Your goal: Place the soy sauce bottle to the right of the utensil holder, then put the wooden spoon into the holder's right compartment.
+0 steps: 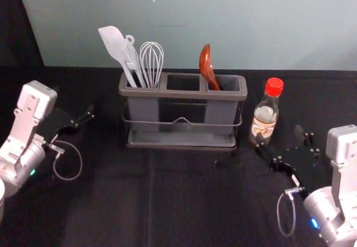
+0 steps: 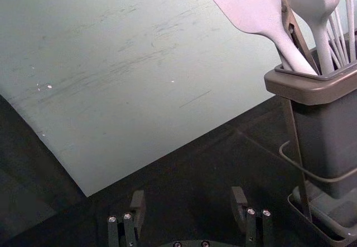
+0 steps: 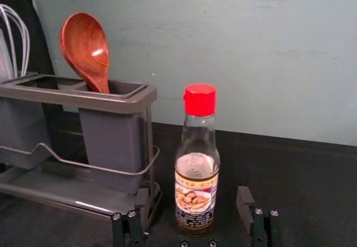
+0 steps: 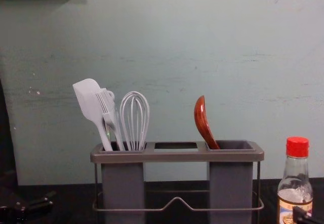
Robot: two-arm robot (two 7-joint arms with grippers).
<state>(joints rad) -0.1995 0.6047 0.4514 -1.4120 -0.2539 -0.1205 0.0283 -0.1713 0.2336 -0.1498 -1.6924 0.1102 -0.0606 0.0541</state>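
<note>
Head view shows right gripper (image 1: 280,135) near bottle (image 1: 263,125), left gripper (image 1: 74,103) left of holder (image 1: 184,94), fingers all wide apart.

L arm (image 1: 23,160), R arm (image 1: 324,207): jaws open.

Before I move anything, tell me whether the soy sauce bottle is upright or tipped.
Upright. The soy sauce bottle stands on its base, its red cap at the top.
</note>
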